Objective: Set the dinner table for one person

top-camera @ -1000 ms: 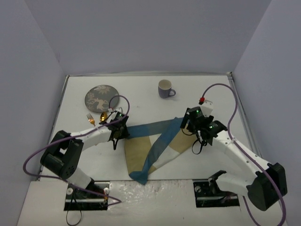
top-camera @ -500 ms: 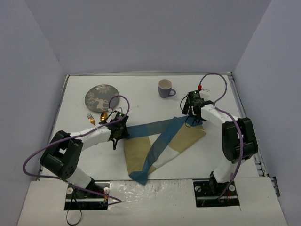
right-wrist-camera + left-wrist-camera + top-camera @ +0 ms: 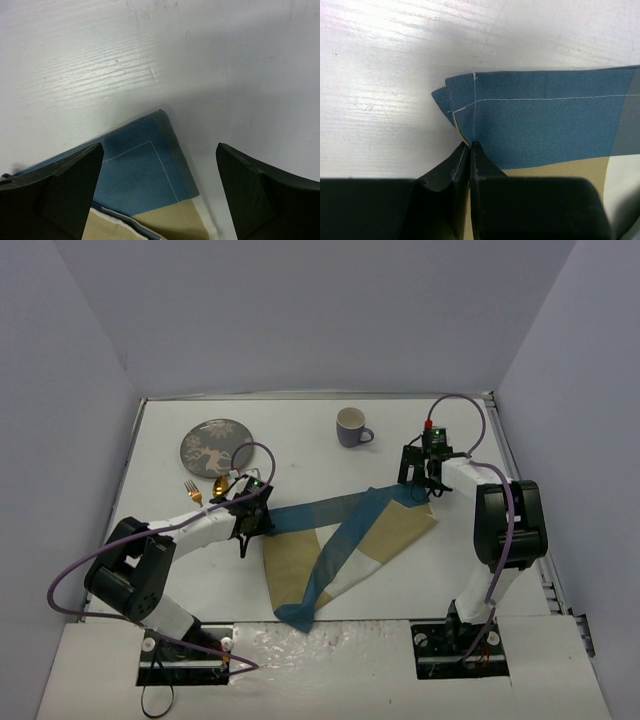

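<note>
White, smooth and metal-rimmed, the dinner table fills my top view, long axis 9 to 3 o'clock, with a rumpled checked placemat at centre. Left wrist: my left gripper is clenched on its stitched blue hem. Right wrist: my right gripper stands with jaws wide apart above a blue corner.

One dinner table, white, fills the frame. On it lie one blue-and-beige checked placemat at the centre, one grey patterned plate at the upper left, one mug at the upper middle, and one fork and one gold spoon just below the plate. There are two robot arms, the left arm and the right arm, each trailing one purple cable, two in all.
</note>
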Available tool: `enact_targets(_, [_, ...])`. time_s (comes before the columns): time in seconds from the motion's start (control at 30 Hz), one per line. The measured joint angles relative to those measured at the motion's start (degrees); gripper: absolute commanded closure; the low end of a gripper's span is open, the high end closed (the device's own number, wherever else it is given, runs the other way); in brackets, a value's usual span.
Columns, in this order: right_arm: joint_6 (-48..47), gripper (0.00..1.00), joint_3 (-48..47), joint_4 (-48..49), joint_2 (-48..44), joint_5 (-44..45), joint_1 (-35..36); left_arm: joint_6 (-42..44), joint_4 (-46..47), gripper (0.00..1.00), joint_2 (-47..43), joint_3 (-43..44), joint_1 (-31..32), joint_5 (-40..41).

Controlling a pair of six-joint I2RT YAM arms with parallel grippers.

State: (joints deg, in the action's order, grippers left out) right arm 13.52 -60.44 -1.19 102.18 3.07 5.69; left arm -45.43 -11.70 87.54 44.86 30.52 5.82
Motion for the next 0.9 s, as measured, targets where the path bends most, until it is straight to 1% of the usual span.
enact_targets(0.1, [-1.0, 0.08, 0.0, 0.6, 0.3, -2.1, -0.4, 0.0, -0.1, 1.00, 0.0, 0.0, 0.0, 0.0])
enact_targets(0.23, [-1.9, 0.11, 0.3, 1.3, 1.9, -3.6, -0.7, 0.0, -0.2, 1.00, 0.0, 0.0, 0.0, 0.0])
enact_targets(0.3, [-2.2, 0.16, 0.5, 1.8, 2.1, -4.0, -0.8, 0.0, -0.3, 1.00, 0.0, 0.0, 0.0, 0.0])
enact_targets(0.4, [-2.6, 0.34, 0.5, 2.7, 2.4, -4.3, -0.8, 0.0, -0.3, 1.00, 0.0, 0.0, 0.0, 0.0])
enact_targets(0.47, [-2.7, 0.43, 0.5, 3.6, 2.6, -4.5, -0.8, 0.0, -0.3, 1.00, 0.0, 0.0, 0.0, 0.0])
enact_targets(0.6, [-2.6, 0.66, 0.7, 4.0, 2.7, -4.3, -0.9, 0.0, -0.3, 1.00, 0.0, 0.0, 0.0, 0.0])
enact_targets(0.7, [-2.1, 0.76, 0.8, 4.1, 2.7, -4.4, -0.8, 0.0, -0.3, 1.00, 0.0, 0.0, 0.0, 0.0])
enact_targets(0.8, [-1.6, 0.94, 0.8, 4.0, 2.7, -4.5, -0.4, 0.0, -0.5, 1.00, 0.1, 0.2, 0.0, 0.0])
enact_targets(0.83, [-1.5, 0.98, 0.8, 4.0, 2.8, -4.6, -0.2, 0.0, -0.6, 1.00, 0.3, 0.4, 0.0, 0.0])
enact_targets(0.9, [-1.0, 1.00, 0.8, 4.0, 2.8, -4.8, 0.7, 0.0, -0.9, 1.00, 0.5, 0.6, 0.0, 0.0])
